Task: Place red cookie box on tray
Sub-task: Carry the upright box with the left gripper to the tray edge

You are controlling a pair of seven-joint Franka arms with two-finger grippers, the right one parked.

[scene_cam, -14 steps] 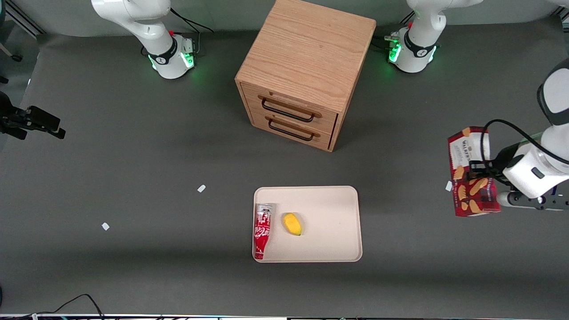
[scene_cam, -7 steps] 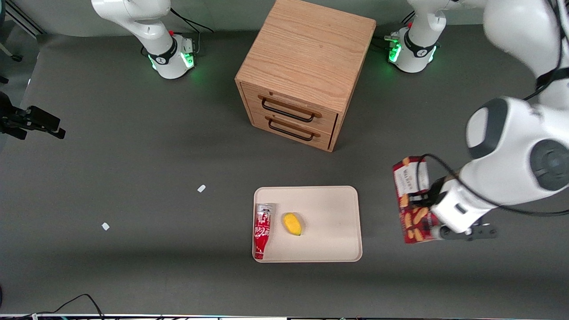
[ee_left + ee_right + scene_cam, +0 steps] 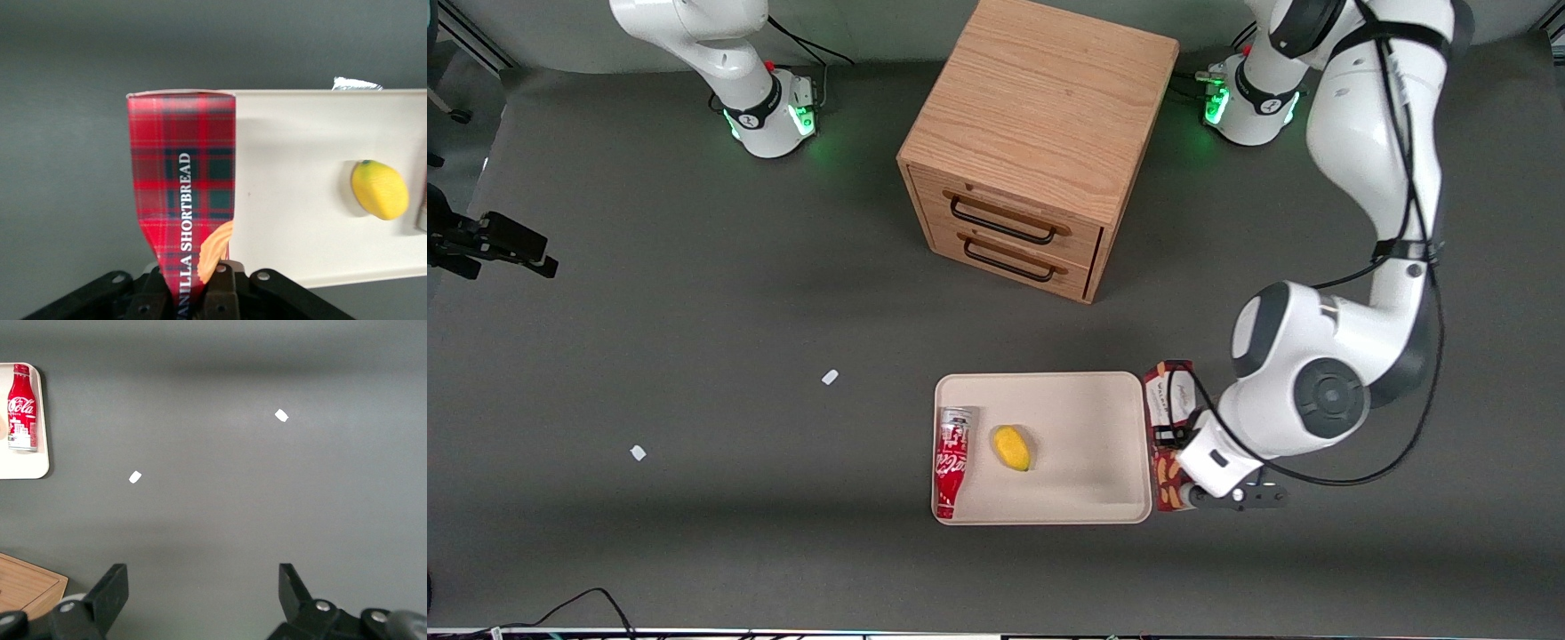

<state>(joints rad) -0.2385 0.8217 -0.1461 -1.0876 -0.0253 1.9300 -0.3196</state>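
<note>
The dark grey table (image 3: 694, 293) carries the wooden cabinet (image 3: 1040, 133) near its farther edge, the tray (image 3: 1094, 480) toward the nearer edge, and two white scraps (image 3: 830, 377) toward the parked arm's end, while the gripper (image 3: 1169, 436) hangs beside the tray.

Red tartan cookie box (image 3: 181, 193), beige tray (image 3: 1089, 404), yellow lemon (image 3: 1012, 448), black gripper (image 3: 195, 293).

White arm (image 3: 1316, 382), black pincer (image 3: 193, 293)

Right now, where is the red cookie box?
The slim dark-red cardboard cookie box is held in the left arm's end effector, just at the flat beige tray's edge toward the working arm's end of the table, not yet over its floor.
</note>
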